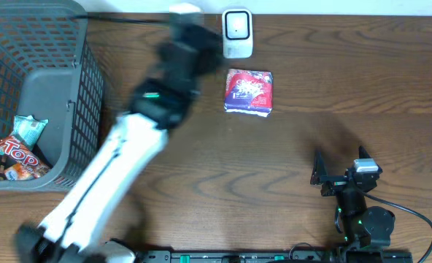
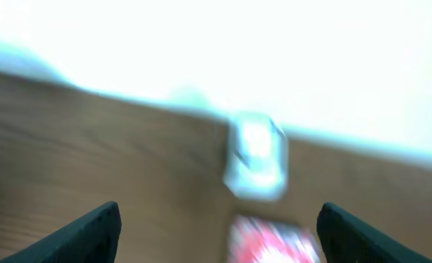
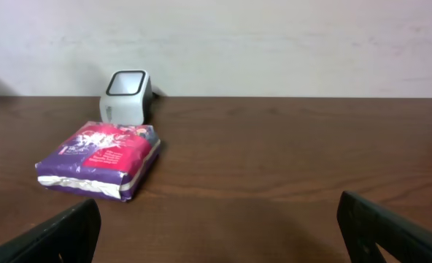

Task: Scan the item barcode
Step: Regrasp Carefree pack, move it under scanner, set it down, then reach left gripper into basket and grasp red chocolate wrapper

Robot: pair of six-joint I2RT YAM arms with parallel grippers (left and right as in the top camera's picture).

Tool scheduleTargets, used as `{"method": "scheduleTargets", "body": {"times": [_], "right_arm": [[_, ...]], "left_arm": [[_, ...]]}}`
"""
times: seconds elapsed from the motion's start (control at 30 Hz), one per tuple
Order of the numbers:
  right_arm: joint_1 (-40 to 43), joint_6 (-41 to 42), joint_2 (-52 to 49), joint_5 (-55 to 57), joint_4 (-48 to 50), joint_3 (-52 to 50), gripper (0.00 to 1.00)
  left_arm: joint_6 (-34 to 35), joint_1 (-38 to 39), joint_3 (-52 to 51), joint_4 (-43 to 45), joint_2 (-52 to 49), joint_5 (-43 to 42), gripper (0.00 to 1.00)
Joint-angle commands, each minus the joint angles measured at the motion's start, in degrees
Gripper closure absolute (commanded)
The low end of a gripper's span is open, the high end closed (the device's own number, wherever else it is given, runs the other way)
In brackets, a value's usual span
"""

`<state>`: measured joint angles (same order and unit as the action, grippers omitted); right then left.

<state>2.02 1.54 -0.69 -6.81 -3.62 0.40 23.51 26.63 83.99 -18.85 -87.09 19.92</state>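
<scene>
- Packet [image 1: 249, 91]: purple and red with a white edge, lying flat on the counter [image 1: 391, 73]. No hand has hold of it.
- Left hand [image 2: 220, 212]: the left wrist view is heavily blurred. The two dark fingers [image 2: 92, 234] sit at the lower corners of the frame, spread wide, with nothing gripped between them.
- In that same view, a red smear at the bottom edge, between the fingers but beyond them, is the packet. A pale blur above it is the scanner [image 1: 237, 32].
- From overhead, the left arm [image 1: 121, 168] runs diagonally from the near edge toward the scanner. Its far end is smeared dark, just left of the scanner and packet, and I cannot tell whether it touches either.
- Right hand [image 3: 217, 204]: jaws fully spread and empty, low over the counter at the near right, well apart from the packet.
- Scanner: a small white unit with a dark-framed window at the far edge of the counter. The packet lies just on its near side, with a narrow strip of wood visible between them from overhead.
- Basket [image 1: 55, 95]: grey mesh, at the far left, well apart from the packet. It holds snack packs [image 1: 19, 150].
</scene>
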Motion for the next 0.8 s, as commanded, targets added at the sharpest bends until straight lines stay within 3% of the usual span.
{"method": "scheduleTargets", "body": {"times": [0.0,0.37,0.77], "right_arm": [[0.3,0.8,0.3,0.0,-0.2,-0.1,0.01],[0.3,0.8,0.3,0.0,-0.2,-0.1,0.01],[0.3,0.8,0.3,0.0,-0.2,-0.1,0.01]], "left_arm": [[-1.2,-8.9,0.4,-0.8,4.3,6.5,0.14],[-0.3,-42.6,0.4,-10.7,5.7,6.5,0.14],[-0.3,-58.0,0.0,-25.2,-5.8,6.0,0.14]]}}
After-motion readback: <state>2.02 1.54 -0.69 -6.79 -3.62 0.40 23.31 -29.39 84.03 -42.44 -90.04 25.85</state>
